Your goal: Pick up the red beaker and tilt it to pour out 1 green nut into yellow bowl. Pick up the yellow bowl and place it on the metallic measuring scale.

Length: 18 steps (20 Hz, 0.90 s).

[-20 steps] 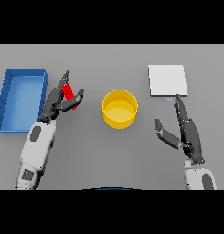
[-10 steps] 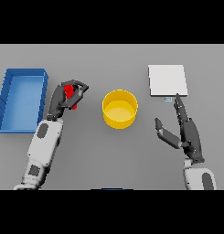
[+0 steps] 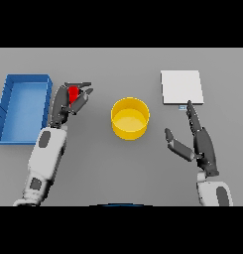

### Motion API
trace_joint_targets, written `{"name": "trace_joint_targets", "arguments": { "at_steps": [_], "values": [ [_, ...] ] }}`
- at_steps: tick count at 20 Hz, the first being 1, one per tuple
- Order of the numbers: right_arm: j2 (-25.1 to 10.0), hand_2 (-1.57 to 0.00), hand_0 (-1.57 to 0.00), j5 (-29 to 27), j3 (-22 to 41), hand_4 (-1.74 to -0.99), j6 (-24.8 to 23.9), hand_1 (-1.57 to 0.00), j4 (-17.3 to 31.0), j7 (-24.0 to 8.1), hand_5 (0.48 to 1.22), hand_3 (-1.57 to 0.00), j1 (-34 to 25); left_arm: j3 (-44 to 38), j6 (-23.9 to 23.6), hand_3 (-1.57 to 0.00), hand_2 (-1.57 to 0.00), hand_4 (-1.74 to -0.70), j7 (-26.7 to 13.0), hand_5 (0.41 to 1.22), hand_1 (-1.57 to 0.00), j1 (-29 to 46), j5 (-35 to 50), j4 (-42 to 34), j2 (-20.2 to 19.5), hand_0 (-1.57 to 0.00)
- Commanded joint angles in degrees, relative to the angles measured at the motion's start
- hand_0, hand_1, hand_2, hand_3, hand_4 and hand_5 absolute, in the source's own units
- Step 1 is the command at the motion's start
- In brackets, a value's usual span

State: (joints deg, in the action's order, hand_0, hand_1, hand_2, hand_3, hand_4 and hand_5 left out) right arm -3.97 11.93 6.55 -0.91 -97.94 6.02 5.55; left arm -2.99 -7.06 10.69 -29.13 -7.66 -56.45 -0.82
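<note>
Head view: a plain grey counter (image 3: 118, 178) with the things spread from its left edge to its right.
Red beaker: the small red beaker (image 3: 72, 94) sits inside the left robot hand (image 3: 68, 101), towards the left side of the counter, just beside the open blue rectangular bin (image 3: 9, 106).
Left robot hand: dark fingers curled round the beaker, wrapping most of it, so only a patch of red shows.
Right robot hand: the right robot hand (image 3: 200, 144) lies near the right edge, fingers straight, holding nothing.
Yellow bowl: the round yellow bowl (image 3: 130, 118) stands mid-counter, apart from both hands.
Scale: the flat square metallic measuring scale (image 3: 181, 87) lies toward the far right corner.
Handling: the beaker looks small, light and stiff; a side grip round its body seems right, though smooth walls may slip as it tilts.
</note>
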Motion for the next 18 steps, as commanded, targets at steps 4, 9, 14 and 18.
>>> {"name": "trace_joint_targets", "arguments": {
  "at_steps": [4,9,14,18],
  "values": [
    [-0.23,0.00,0.00,0.56,-0.10,-1.245,-0.44,0.00,0.04,0.23,0.673,0.00,-0.67,4.29,-1.08,-1.55,-1.55,-1.72,-4.46,1.101,-1.55,-0.56,-2.55,-6.72,-1.82,-1.55],
    [-0.01,0.00,0.00,2.41,0.81,-1.243,-1.21,0.00,-0.94,-0.38,0.694,0.00,0.68,14.41,2.83,-1.56,-1.56,-1.73,-11.83,1.119,-1.56,-3.19,-11.31,-9.86,-8.03,-1.56],
    [0.05,0.00,0.00,1.82,0.81,-1.248,-0.72,0.00,-1.45,-1.80,0.711,0.00,0.82,18.93,4.26,-1.56,-1.56,-1.73,-14.15,1.112,-1.56,-4.49,-14.16,-10.65,-10.76,-1.56],
    [-0.05,0.00,0.00,1.77,0.92,-1.266,-0.35,0.00,-1.04,-1.19,0.720,0.00,0.43,27.91,5.50,-1.57,-1.57,-1.74,-15.56,1.137,-1.57,-10.51,-24.38,-7.98,-14.34,-1.57]
  ]
}}
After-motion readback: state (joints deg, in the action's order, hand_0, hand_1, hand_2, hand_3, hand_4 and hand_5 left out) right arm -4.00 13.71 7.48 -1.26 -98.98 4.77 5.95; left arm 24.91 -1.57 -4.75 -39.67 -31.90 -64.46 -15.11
